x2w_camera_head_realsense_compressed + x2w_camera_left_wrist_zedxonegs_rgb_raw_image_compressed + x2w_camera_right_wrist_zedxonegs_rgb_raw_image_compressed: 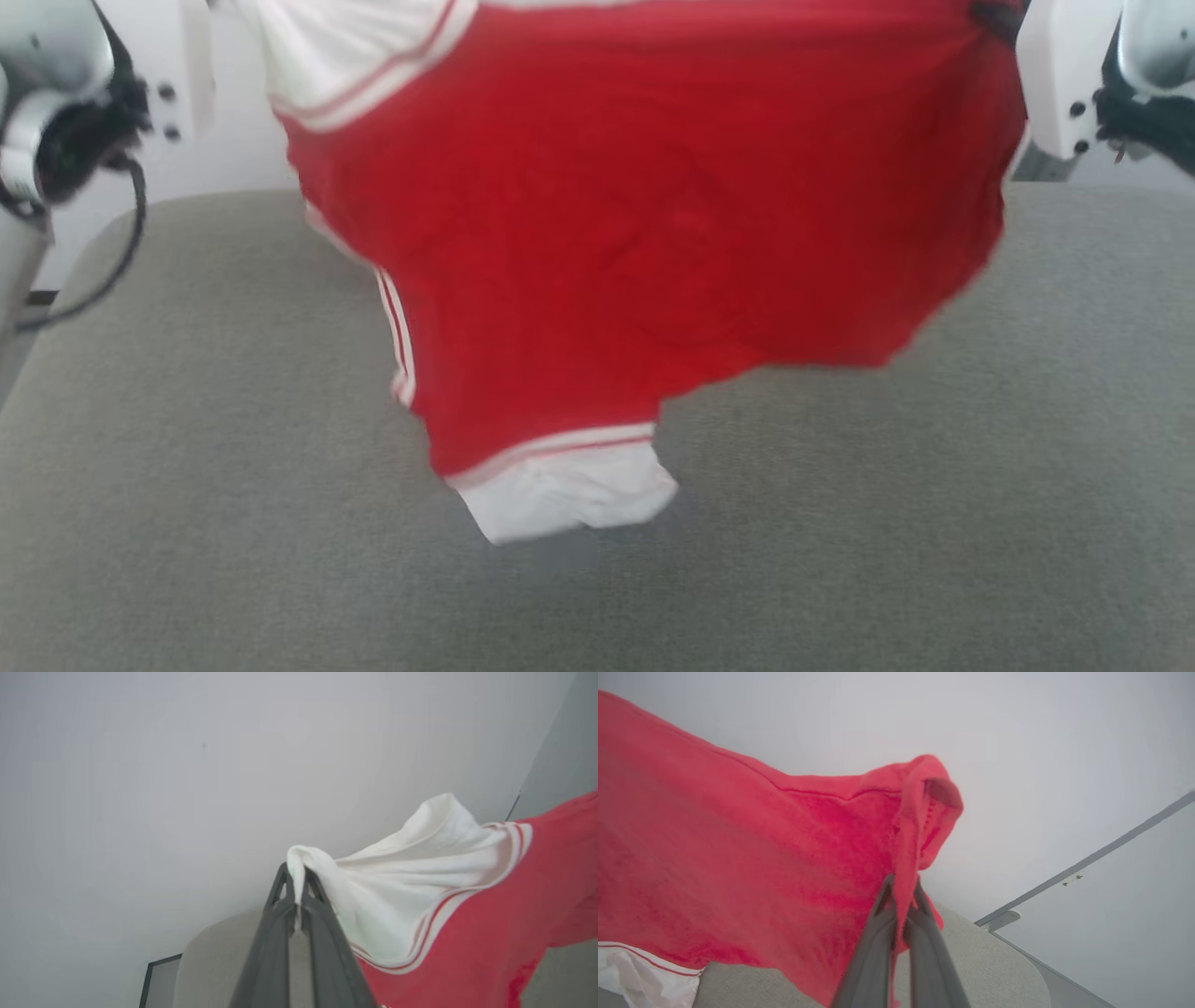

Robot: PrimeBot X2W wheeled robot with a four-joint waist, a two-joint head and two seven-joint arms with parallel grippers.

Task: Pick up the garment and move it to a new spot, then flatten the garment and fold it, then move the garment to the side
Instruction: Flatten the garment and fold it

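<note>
The garment (653, 224), red with white sleeves and red-white striped trim, hangs spread in the air above the grey table (187, 467). No lettering shows on the side facing me. My left gripper (295, 877) is shut on the edge of a white sleeve (397, 882). My right gripper (903, 891) is shut on a bunched red corner of the garment (761, 858). In the head view both wrists sit at the top corners, and the other white sleeve (569, 490) dangles lowest, just over the table.
The grey fabric-covered table has rounded far corners (168, 210). A pale wall (187, 765) stands behind it. A black cable (121, 252) loops down from my left arm at the table's left side.
</note>
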